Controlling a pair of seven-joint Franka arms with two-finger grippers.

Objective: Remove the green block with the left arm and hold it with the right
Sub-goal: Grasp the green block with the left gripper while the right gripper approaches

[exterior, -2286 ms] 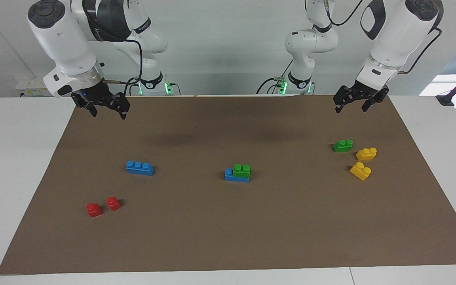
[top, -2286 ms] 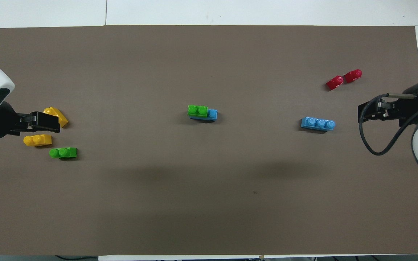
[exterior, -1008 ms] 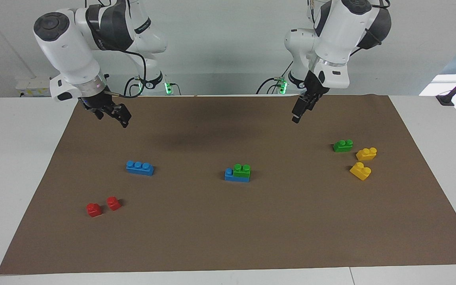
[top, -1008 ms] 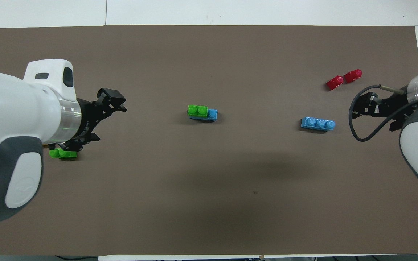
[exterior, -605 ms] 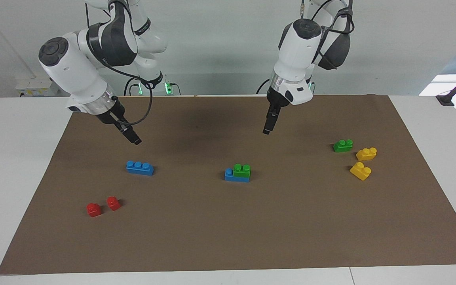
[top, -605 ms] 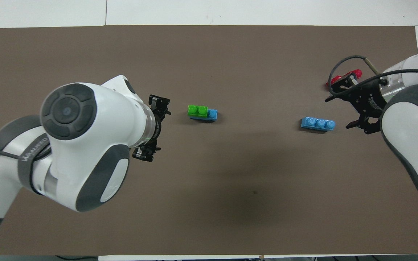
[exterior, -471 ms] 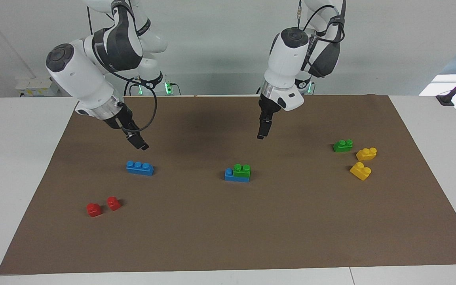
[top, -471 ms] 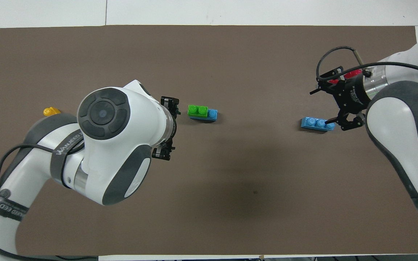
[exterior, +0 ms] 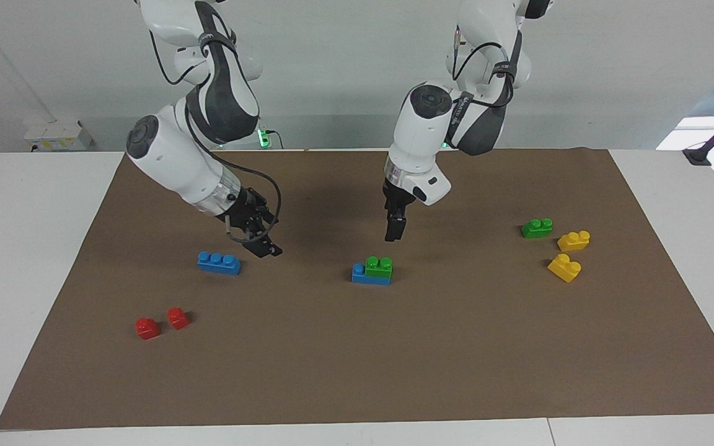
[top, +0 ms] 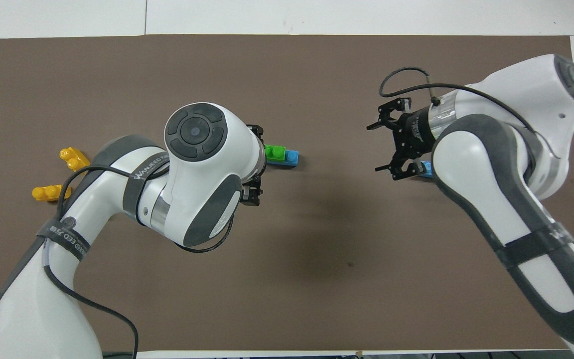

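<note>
Both arms have swung in toward mid-table since a second ago. Left gripper (exterior: 392, 234) now hangs in the air just above the green block (exterior: 379, 266), not touching it; fingers spread, empty. That block sits stacked on a blue brick (exterior: 363, 275) at the middle of the brown mat (exterior: 394, 359). Right gripper (exterior: 262, 246) hovers beside a second blue brick (exterior: 219, 262), fingers spread, empty. Another green brick (exterior: 537, 228) lies by two yellow bricks (exterior: 568, 254) toward the left arm's end.
</note>
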